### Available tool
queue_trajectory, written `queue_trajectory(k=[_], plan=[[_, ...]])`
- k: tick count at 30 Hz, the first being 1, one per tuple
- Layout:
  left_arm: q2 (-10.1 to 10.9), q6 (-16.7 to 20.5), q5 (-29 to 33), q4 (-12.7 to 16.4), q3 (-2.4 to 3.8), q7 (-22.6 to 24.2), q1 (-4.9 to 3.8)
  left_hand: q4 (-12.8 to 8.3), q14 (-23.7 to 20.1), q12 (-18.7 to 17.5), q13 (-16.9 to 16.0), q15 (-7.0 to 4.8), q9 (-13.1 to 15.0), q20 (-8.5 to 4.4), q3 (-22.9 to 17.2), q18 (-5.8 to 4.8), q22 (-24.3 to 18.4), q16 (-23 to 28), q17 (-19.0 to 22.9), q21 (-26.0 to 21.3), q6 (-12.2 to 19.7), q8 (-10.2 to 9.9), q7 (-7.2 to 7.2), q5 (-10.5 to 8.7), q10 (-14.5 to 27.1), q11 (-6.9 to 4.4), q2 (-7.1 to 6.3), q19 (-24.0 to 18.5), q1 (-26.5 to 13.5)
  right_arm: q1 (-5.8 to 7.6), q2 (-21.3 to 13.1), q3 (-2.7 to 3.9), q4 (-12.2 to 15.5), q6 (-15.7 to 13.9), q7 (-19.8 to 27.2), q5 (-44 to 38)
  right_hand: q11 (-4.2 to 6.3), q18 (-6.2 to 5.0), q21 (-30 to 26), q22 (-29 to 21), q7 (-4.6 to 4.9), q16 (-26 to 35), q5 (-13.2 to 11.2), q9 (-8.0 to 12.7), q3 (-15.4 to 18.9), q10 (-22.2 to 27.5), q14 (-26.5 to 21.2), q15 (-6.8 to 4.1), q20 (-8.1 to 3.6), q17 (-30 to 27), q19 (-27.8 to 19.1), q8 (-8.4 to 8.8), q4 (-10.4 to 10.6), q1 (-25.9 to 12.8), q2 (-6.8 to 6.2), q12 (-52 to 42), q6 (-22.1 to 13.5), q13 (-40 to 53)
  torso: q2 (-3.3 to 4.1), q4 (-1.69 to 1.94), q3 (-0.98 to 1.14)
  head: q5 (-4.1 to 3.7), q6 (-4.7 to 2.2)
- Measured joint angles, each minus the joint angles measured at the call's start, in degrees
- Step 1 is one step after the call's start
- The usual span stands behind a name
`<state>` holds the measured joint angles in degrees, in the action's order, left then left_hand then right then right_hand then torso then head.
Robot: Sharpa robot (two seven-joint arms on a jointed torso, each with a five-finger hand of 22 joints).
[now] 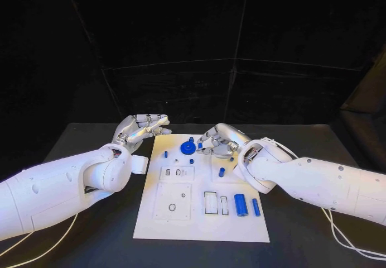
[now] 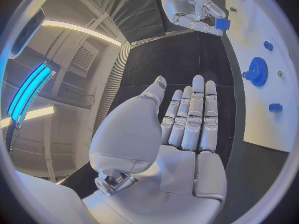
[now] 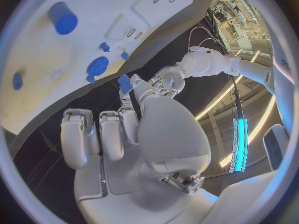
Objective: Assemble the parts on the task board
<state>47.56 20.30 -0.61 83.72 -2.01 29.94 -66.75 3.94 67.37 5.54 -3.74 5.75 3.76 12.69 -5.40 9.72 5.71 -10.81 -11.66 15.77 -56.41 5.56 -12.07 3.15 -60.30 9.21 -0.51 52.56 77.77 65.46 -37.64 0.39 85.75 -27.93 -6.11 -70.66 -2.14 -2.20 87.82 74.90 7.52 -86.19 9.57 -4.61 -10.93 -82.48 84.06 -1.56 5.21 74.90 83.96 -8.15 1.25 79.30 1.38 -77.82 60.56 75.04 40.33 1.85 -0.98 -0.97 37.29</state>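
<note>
Your right hand (image 1: 217,140) pinched a small blue part (image 3: 124,82) in its fingertips, over the far end of the white task board (image 1: 201,223) by the blue gear (image 1: 187,147). Your left hand (image 1: 141,128) held nothing, fingers apart, beside the board's far left corner.

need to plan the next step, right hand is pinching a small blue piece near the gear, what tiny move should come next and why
Probably lower the right hand toward the task board to seat its small blue part. It is pinched at the fingertips above the board's far end beside the blue gear; the left hand holds nothing.
</note>
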Motion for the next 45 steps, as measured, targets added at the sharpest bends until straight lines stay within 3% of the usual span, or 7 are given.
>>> queue_trajectory(k=[10, 14, 17, 22, 31, 45], plan=[[-0.1, 0.0, 0.3, -0.9, 0.01, 0.0, -0.06, 0.0, 0.0, 0.0, 0.0, 0.00, 0.0, 0.00, 0.0, -0.01, 0.0, 0.0, 0.0, 0.0, 0.0, 0.0, 0.00, 0.00, 0.0, 0.00, 0.00, 0.0, 0.0, -1.72, 5.5, -0.15, -2.3, 2.0, -4.3, -4.3, 0.00, 0.00, 0.0, 0.0, 0.11, 0.0, 0.0, 0.0, 0.0, 0.0, 0.0, 0.00, 0.00, 0.0, 0.0, -0.01, -0.1, 0.0, -0.02, 0.0, 0.1, 0.0, -0.58, 0.41, -0.55, 0.91, 0.49], [-0.2, 0.0, 0.4, -1.2, 0.01, -0.1, -0.08, 0.0, 0.0, 0.0, 0.0, 0.00, 0.0, 0.00, 0.0, 0.00, 0.0, 0.0, 0.0, 0.0, 0.0, 0.0, 0.00, 0.00, 0.0, 0.00, 0.00, 0.0, 0.0, -2.35, 6.5, -1.18, -2.5, 3.0, -5.7, -6.3, 0.00, 0.00, 0.0, 0.0, 0.11, 0.0, 0.0, 0.0, 0.0, 0.0, 0.0, 0.01, 0.00, 0.0, 0.0, -0.01, -0.1, -0.2, -0.26, 0.2, 0.1, 0.0, -0.69, 0.55, -0.70, 1.13, 0.77], [-0.2, 0.0, 0.4, -1.3, 0.01, -0.2, -0.09, 0.0, 0.0, -0.1, 0.0, 0.00, 0.0, 0.00, 0.0, 0.00, 0.0, 0.0, 0.0, 0.0, 0.0, 0.0, 0.00, 0.00, 0.0, 0.00, 0.00, 0.0, 0.0, -2.78, 7.2, -1.70, -2.9, 3.7, -6.5, -7.8, 0.00, 0.00, 0.0, 0.0, 0.11, 0.0, 0.0, 0.0, 0.0, 0.0, 0.0, 0.01, 0.00, 0.0, 0.0, -0.01, -0.1, -0.2, -0.26, 0.2, 0.1, 0.0, -0.71, 0.55, -0.72, 1.40, 0.91], [-0.3, 0.0, 0.5, -1.4, 0.01, -0.3, -0.12, -0.2, 0.0, -0.2, 0.0, 0.00, 0.0, 0.00, -0.2, 0.00, -0.1, 0.2, -0.1, -0.2, 0.0, 0.0, 0.00, 0.00, 0.0, 0.00, 0.27, 0.0, 0.3, -3.62, 8.4, -2.00, -3.8, 4.2, -7.6, -9.8, -0.01, 0.00, 0.0, 0.0, 0.11, 0.0, 0.0, 0.0, 0.0, 0.0, 0.0, 0.01, 0.00, 0.0, 0.0, 0.00, -0.1, -0.3, -0.34, 0.2, 0.1, 0.0, -0.71, 0.55, -0.71, 1.64, 1.13], [-0.5, -0.2, 0.5, -1.4, 0.01, -0.5, -0.12, -0.2, 0.0, -0.2, 0.0, 0.00, 0.0, 0.00, -0.2, 0.00, -0.1, 0.2, -0.1, -0.2, 0.0, 0.0, 0.00, 0.00, 0.0, 0.00, 0.27, 0.0, 0.3, -4.75, 9.8, -2.11, -5.6, 4.5, -8.5, -12.3, -0.01, 0.00, 0.0, 0.0, 0.10, 0.0, 0.2, 0.0, 0.0, 0.0, 0.0, 0.01, 0.00, 0.0, 0.0, 0.03, -0.1, -0.4, -0.42, 0.2, 0.1, 0.0, -0.66, 0.48, -0.60, 1.95, 1.42], [-0.7, -0.3, 0.6, -1.5, 0.01, -0.8, -0.11, -0.2, 0.0, -0.2, 0.0, 0.00, 0.0, 0.00, -0.2, 0.00, -0.1, 0.2, -0.2, -0.2, 0.0, 0.0, 0.00, 0.00, 0.0, 0.00, 0.27, 0.0, 0.3, -4.83, 10.3, -1.98, -6.3, 4.4, -8.7, -14.3, -0.01, 0.00, 0.0, 0.0, 0.05, 0.0, 0.2, -0.3, 0.0, 0.0, 0.0, 0.01, 0.01, 0.0, 0.0, 0.35, -0.1, -0.8, -0.79, 0.3, 0.1, 0.0, -0.63, 0.45, -0.52, 2.50, 1.93]])
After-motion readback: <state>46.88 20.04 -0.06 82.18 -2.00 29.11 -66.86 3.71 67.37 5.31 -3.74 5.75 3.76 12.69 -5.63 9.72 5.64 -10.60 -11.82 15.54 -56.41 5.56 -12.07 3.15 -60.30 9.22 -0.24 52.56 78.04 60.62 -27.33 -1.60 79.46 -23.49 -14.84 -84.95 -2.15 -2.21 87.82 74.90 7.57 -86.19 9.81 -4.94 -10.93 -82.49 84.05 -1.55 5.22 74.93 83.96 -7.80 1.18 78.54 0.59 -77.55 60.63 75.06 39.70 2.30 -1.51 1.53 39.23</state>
